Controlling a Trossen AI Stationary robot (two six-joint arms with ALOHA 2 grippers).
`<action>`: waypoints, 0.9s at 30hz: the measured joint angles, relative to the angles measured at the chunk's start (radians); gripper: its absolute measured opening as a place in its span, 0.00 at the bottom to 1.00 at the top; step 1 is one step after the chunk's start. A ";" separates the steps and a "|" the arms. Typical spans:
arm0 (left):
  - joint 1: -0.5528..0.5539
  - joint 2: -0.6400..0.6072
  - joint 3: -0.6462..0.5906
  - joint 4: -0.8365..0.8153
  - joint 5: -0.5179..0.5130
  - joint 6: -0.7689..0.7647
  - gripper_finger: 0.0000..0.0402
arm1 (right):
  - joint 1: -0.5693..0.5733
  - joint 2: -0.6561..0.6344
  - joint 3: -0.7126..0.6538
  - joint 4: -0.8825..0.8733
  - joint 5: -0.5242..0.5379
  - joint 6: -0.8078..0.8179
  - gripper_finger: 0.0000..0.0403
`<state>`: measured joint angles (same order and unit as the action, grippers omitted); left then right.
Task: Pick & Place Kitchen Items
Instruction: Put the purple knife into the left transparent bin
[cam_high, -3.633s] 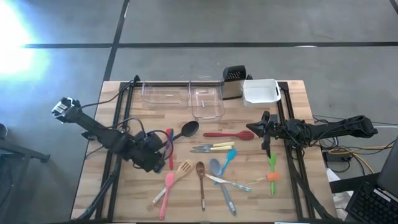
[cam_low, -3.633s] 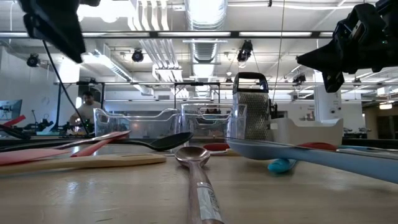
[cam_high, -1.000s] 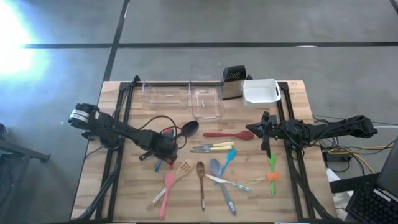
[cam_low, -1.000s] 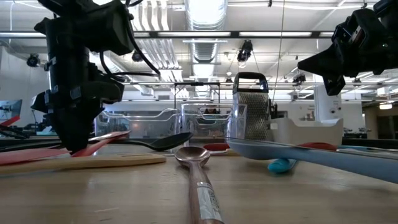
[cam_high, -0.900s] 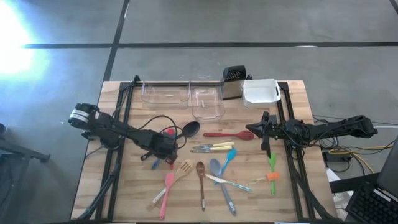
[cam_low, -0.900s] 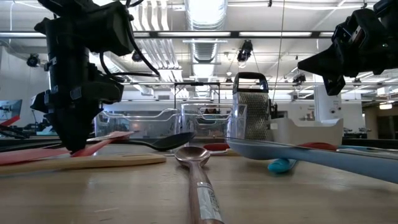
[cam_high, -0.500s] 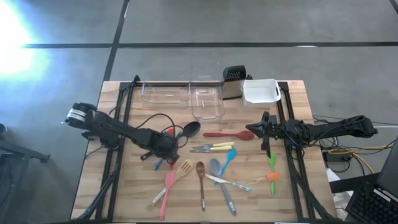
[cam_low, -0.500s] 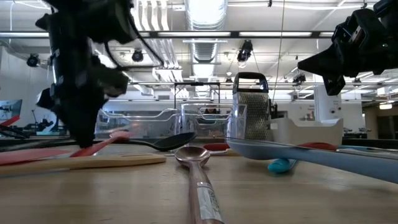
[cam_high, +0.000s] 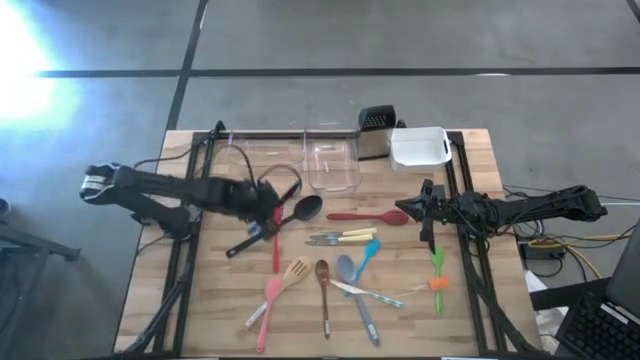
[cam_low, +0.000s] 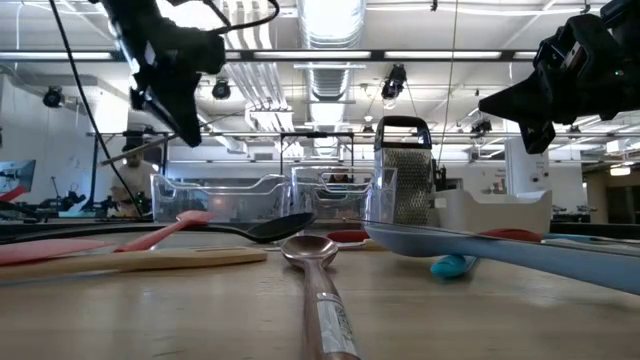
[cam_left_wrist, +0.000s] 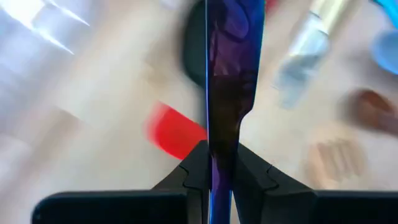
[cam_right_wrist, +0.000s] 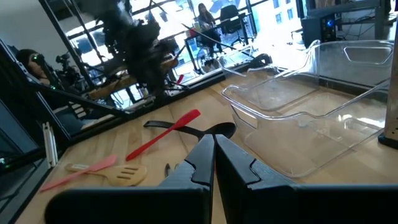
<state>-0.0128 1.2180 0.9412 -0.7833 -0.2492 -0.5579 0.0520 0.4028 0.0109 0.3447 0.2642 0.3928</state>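
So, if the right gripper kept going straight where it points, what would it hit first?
Probably the black spoon: the right gripper, shut, aims at its bowl. It hangs above the table, so it may pass over.

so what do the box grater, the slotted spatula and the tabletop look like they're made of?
Box grater: likely steel, shiny grey perforated face, dark handle on top. Slotted spatula: looks like pale wood or bamboo, matte tan, slots cut in the head. Tabletop: wood, butcher-block style by the joined light strips and visible grain; the finish is hard to tell.
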 joint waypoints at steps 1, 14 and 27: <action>0.035 -0.008 0.012 -0.008 -0.012 0.067 0.11 | 0.000 0.000 0.000 0.000 0.000 0.000 0.02; 0.555 0.047 0.247 -0.014 -0.044 0.840 0.11 | 0.000 0.000 0.000 0.001 0.000 0.000 0.02; 0.769 0.335 0.454 -0.021 0.067 1.084 0.11 | 0.000 0.000 0.000 -0.001 0.000 0.000 0.02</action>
<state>0.7559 1.5526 1.3952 -0.8044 -0.1818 0.5265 0.0519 0.4026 0.0109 0.3434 0.2642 0.3931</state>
